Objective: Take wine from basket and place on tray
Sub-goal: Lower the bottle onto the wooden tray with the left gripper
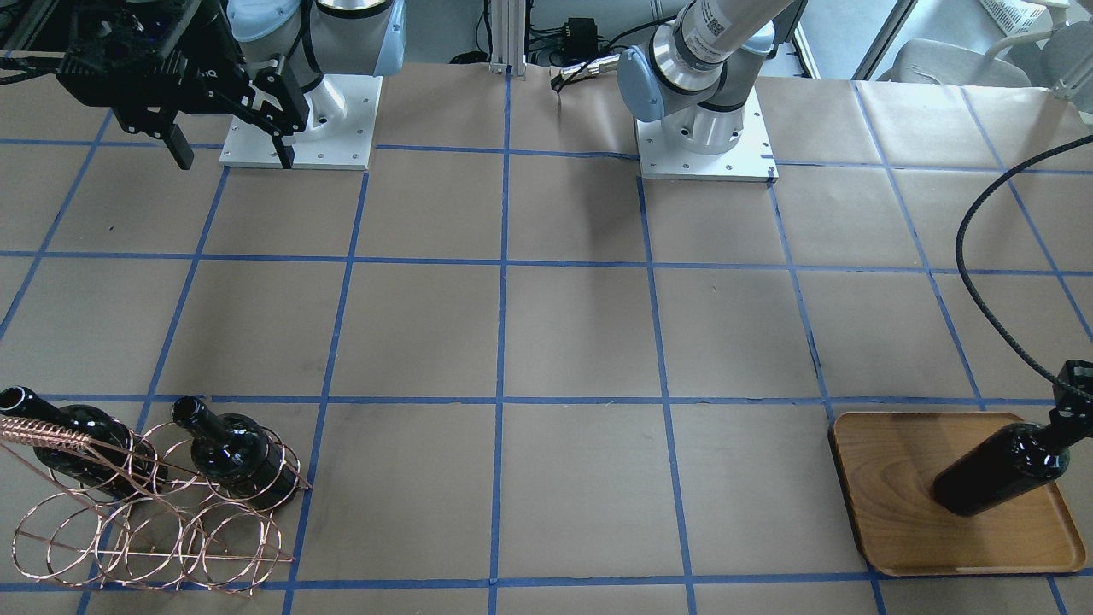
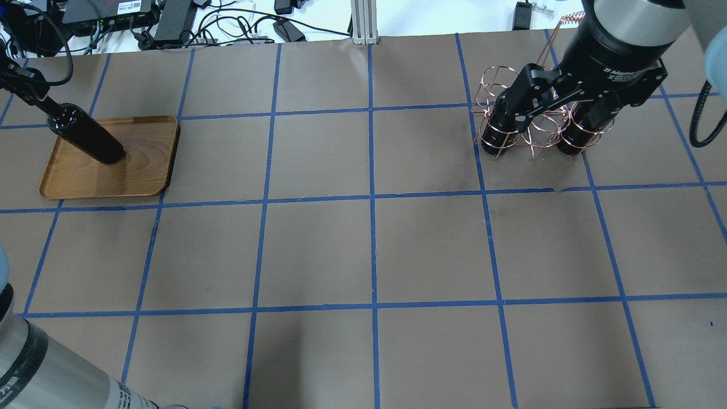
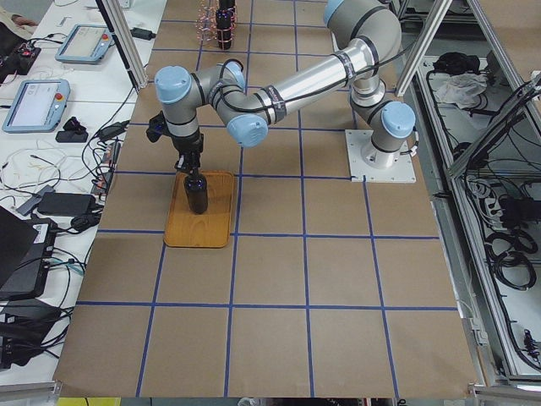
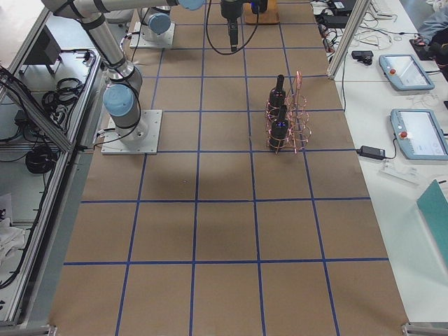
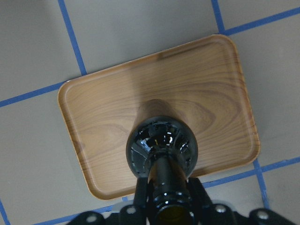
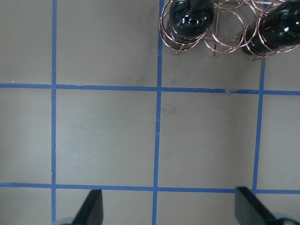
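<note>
A near-black wine bottle (image 1: 999, 470) stands upright on the wooden tray (image 1: 888, 521), near its middle. My left gripper (image 1: 1072, 397) is shut on the bottle's neck from above. In the left wrist view the bottle (image 5: 161, 150) rises from the tray (image 5: 211, 89) toward the camera. Two more wine bottles (image 1: 81, 440) (image 1: 230, 453) sit in the copper wire basket (image 1: 145, 530) at the far end of the table. My right gripper (image 1: 230, 141) hangs open and empty, high above the table; in its wrist view the basket (image 6: 225, 33) lies ahead of it.
The left arm's black cable (image 1: 982, 282) loops over the table next to the tray. The arm bases (image 1: 301, 120) (image 1: 704, 128) stand on white plates at the robot's edge. Cables and electronics (image 2: 170, 17) lie beyond the far table edge.
</note>
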Robot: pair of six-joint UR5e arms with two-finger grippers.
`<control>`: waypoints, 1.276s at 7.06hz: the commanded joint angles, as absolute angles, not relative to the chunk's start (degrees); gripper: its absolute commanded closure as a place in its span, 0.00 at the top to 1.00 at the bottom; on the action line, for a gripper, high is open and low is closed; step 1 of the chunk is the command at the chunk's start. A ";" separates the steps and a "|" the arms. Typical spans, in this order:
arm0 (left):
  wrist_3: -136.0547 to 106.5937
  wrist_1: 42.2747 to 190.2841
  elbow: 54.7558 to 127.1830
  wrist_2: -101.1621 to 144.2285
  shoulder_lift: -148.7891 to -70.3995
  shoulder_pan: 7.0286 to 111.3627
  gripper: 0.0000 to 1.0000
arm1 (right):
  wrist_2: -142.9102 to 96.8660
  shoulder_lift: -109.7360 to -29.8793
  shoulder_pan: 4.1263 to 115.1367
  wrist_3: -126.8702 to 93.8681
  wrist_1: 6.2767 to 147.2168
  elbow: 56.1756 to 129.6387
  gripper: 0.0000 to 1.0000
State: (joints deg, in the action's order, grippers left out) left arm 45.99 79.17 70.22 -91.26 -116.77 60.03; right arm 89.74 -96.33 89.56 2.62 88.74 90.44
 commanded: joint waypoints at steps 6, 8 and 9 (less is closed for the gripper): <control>45.62 83.22 71.54 -92.35 -110.33 60.03 1.00 | 89.65 -96.33 89.56 2.29 88.77 90.44 1.00; 43.69 91.03 71.72 -93.43 -104.18 60.99 1.00 | 89.65 -96.33 89.56 2.29 88.77 90.44 1.00; 39.16 95.84 73.20 -91.77 -100.67 61.69 1.00 | 89.65 -96.33 89.56 2.29 88.77 90.44 1.00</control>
State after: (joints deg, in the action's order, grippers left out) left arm 43.07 90.75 72.01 -92.84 -104.74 60.91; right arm 89.67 -96.33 89.56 2.29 88.77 90.44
